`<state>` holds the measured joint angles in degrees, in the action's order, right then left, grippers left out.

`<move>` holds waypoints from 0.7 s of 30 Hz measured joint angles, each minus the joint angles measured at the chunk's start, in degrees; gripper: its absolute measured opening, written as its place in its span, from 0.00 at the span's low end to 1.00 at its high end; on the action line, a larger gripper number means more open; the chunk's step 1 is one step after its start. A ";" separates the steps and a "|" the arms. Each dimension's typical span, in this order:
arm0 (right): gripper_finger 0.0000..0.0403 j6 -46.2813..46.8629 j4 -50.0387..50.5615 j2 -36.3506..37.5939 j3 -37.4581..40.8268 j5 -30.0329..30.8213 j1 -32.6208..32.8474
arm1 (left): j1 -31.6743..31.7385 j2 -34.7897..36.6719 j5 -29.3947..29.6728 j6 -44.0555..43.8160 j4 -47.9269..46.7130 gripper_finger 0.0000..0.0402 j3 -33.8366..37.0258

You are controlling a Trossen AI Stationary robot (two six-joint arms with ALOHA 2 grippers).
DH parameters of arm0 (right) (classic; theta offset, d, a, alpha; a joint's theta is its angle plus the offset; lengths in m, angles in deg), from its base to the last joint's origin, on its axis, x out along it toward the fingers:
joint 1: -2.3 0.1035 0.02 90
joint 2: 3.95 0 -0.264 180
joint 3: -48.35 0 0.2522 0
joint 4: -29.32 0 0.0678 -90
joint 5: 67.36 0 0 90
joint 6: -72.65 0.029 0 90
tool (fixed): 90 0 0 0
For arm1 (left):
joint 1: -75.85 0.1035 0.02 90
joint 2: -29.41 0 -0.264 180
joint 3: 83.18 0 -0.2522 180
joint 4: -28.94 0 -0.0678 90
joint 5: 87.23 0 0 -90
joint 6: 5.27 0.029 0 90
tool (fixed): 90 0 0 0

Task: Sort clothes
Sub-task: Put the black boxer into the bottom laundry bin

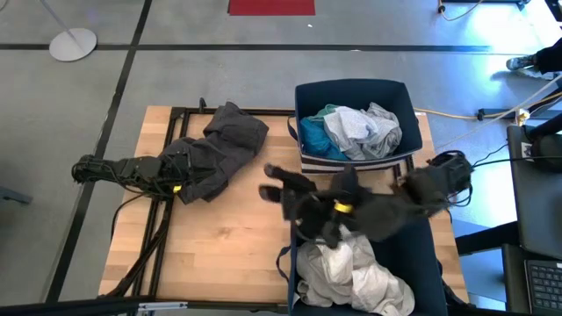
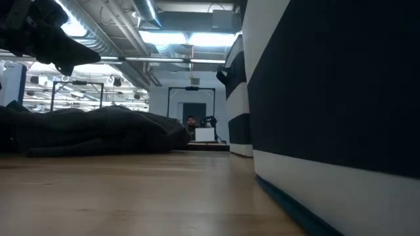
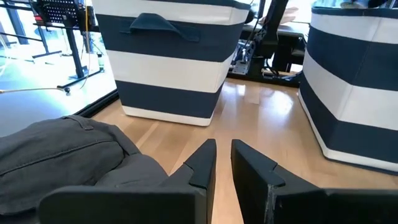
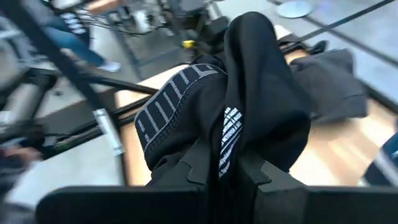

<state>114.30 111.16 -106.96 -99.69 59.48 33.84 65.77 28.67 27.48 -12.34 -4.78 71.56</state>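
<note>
My right gripper (image 1: 341, 207) is shut on a black garment (image 1: 303, 197) with pale printed lettering (image 4: 163, 106), held above the table by the near bin (image 1: 421, 254). My left gripper shows at the top left of the low view (image 2: 46, 33). A dark grey garment (image 1: 219, 145) lies bunched on the table's far left part (image 2: 98, 131). My left gripper (image 1: 182, 186) hovers above that garment's near edge (image 3: 62, 149), fingers almost together and empty. My right gripper pinches a bunched fold of the black garment (image 4: 233, 146) between its two fingers (image 4: 202, 163), several layers thick. The garment is lifted clear of the table, and its loose parts spread toward the table's left (image 1: 274, 173) and droop below the fingers.
Two navy-and-white striped fabric bins stand at the table's right. The far one (image 1: 307, 96) holds turquoise, pale grey-blue and white clothes (image 1: 356, 132). The near one holds white clothes (image 1: 351, 276). Bare wooden table (image 1: 228, 254) lies between the dark grey garment and the bins.
</note>
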 joint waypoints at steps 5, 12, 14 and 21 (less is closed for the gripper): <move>0.08 9.18 7.05 1.84 -0.07 0.49 7.03 | -0.01 0.00 -0.02 -0.07 -0.01 0.10 0.00; 0.08 36.28 21.92 1.25 2.21 5.12 16.14 | 0.02 0.00 -0.02 -0.02 -0.03 0.10 0.00; 0.08 37.90 21.21 1.28 4.93 5.20 17.69 | 0.02 0.00 0.00 0.11 -0.13 0.10 0.00; 0.08 51.59 21.70 1.16 15.44 1.92 20.31 | 0.00 0.00 0.00 0.46 -0.14 0.10 0.00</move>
<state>165.89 132.86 -105.80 -84.25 61.40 54.15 65.77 28.67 27.48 -11.88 -4.92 71.56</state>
